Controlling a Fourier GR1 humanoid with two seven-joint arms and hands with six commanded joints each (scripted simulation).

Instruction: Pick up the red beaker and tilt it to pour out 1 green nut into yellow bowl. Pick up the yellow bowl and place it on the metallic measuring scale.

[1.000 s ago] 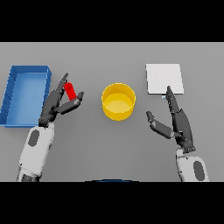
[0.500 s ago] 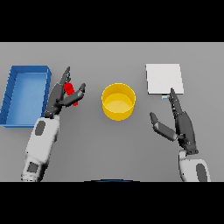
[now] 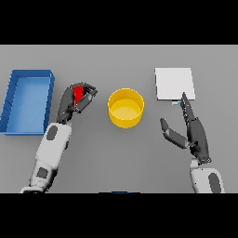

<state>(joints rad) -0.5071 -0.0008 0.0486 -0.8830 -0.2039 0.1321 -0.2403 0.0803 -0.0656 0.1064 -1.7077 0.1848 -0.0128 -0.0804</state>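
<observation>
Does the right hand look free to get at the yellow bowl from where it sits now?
Probably yes. The right hand is open, holds nothing, and only bare table lies between it and the yellow bowl. The left hand, shut on the red beaker, stays on the bowl's far side.

No readable text, labels, numbers or signs in the head view.
Checked each surface: red beaker (image 3: 78, 93) plain, mostly covered by the left hand (image 3: 74, 100); yellow bowl (image 3: 125, 108) unmarked; blue bin (image 3: 28, 100) unmarked; metallic measuring scale (image 3: 173, 83) a blank pale plate; small light tab at its near edge too tiny to tell if it carries any digits; grey table (image 3: 121, 153) bare of print; arms carry no lettering.
</observation>
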